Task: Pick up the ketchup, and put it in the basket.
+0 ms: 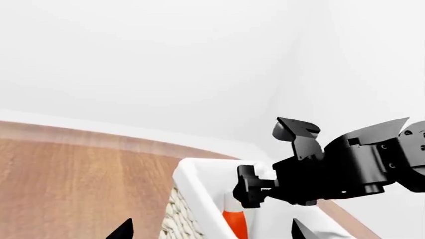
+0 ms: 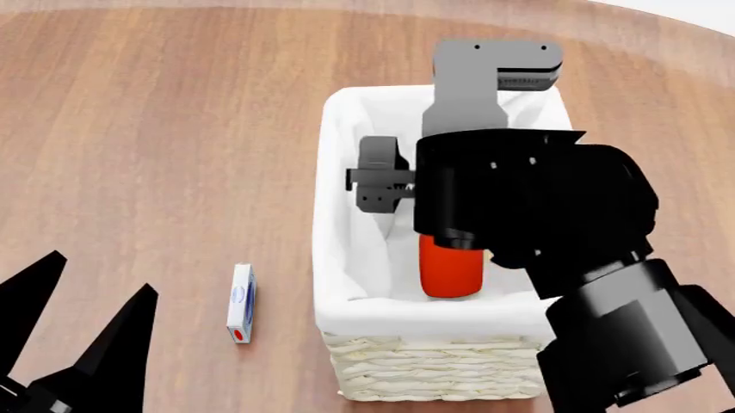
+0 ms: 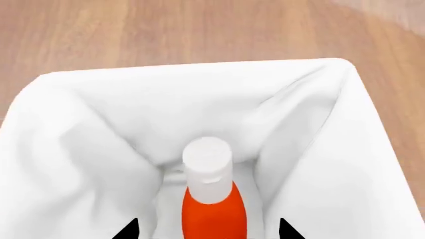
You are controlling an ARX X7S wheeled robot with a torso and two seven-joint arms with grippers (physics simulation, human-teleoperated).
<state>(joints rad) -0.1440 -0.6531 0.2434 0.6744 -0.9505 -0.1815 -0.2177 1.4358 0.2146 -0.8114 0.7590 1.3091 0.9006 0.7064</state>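
Lying inside the basket (image 2: 333, 301), the ketchup (image 2: 448, 267) rests on the white cloth liner (image 3: 99, 129), its orange-red body pointing toward the basket's near wall and its white cap (image 3: 207, 158) toward the far end. The right gripper (image 3: 207, 230) hangs over the basket directly above the bottle; in the right wrist view its two black fingertips (image 3: 127, 230) stand apart on either side of the bottle's body without touching it, so the jaws are released. From the head view the bulky black right arm (image 2: 540, 224) blocks most of the basket's interior (only the lower part of the bottle shows beneath it), and a grey bracket of the arm covers the basket's far rim.

The basket stands on a brown wooden table (image 2: 150, 129). Beside the basket, on the left arm's side and apart from it, a small white box with blue and red marks (image 2: 240, 303) lies flat on the wood. The left gripper (image 2: 86, 335) sits well away from the basket beyond that box, its two black fingers spread open and holding nothing.
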